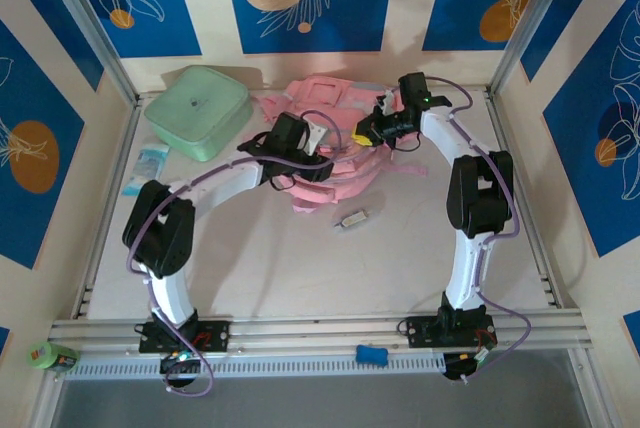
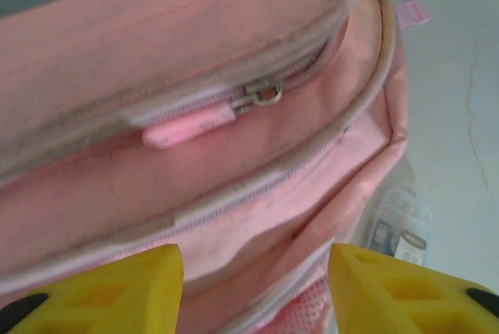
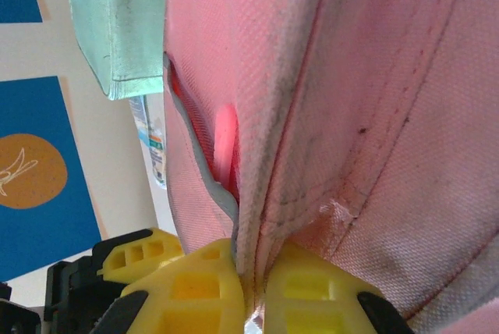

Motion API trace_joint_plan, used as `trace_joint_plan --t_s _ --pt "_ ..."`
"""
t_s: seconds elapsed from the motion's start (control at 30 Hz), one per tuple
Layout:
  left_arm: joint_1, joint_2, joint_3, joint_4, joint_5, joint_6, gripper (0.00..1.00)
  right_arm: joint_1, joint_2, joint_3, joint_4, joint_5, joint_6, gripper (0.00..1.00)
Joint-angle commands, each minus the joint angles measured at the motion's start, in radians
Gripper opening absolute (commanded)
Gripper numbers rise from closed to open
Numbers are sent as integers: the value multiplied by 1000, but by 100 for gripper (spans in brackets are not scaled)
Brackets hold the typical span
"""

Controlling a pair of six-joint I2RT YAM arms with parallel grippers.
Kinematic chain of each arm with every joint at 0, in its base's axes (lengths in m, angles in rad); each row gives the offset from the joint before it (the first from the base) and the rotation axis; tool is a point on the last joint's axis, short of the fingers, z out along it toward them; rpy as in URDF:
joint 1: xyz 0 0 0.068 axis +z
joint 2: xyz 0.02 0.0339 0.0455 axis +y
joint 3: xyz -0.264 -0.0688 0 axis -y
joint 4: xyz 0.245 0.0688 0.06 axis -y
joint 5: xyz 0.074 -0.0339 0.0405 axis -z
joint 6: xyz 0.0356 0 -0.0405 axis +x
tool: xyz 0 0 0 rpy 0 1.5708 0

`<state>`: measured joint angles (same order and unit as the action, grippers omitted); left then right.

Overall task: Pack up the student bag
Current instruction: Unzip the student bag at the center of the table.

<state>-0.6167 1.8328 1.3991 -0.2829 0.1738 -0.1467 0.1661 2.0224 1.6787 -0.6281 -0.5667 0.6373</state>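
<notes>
— Now, position of the bag [image 1: 335,180]?
— Lying on the table [image 1: 300,268], towards the far side, about centre, with both grippers on or over it. The mint case [image 1: 197,111] sits just beside it on the left; whether the two touch, I cannot tell.

— Left gripper [image 1: 305,143]?
— Over the bag's left part. In the wrist view the yellow fingers [image 2: 101,291] stand moderately apart with nothing between them, above a zipped pocket. A pink zip pull [image 2: 187,127] on a metal ring [image 2: 265,94] lies further ahead, clear of both fingers.

— Do they touch the fabric?
— Cannot tell.

— Right gripper [image 1: 365,135]?
— At the bag's middle, a little right of centre. In its wrist view the fingers [image 3: 312,295] are pressed together on a piped seam, pink fabric pinched between them. Beside that seam a grey-edged pocket gapes slightly.

— Other items?
— A small packet [image 1: 150,168] lies on the table near the case, on its near side. A small silver object [image 1: 352,219] lies near the bag's near edge, apart from it. A blue item [image 1: 371,354] sits on the front rail, and a green roll [image 1: 50,355] at the rail's left end.
</notes>
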Motion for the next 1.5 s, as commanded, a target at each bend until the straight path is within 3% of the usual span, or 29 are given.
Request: trace_joint_plan --t_s 0.0,0.2,0.37,0.77,1.03,1.2,1.47 --pt "25 17 54 25 -12 -16 57 -5 -86 -51 63 -100 117 0" --pt "49 -41 -27 134 99 -24 67 7 -138 -78 88 -126 174 0" --pt "50 -12 5 95 126 -6 71 10 -162 -103 130 -148 251 0" --pt "8 34 31 206 167 -42 69 24 -190 -161 238 -155 349 0" --pt "-12 52 57 221 150 -50 55 33 -190 -184 275 -154 372 0" --pt "-11 53 68 195 43 -42 42 36 -193 -194 278 -155 369 0" --pt "-12 67 77 182 45 -30 20 37 -202 -200 275 -163 359 0"
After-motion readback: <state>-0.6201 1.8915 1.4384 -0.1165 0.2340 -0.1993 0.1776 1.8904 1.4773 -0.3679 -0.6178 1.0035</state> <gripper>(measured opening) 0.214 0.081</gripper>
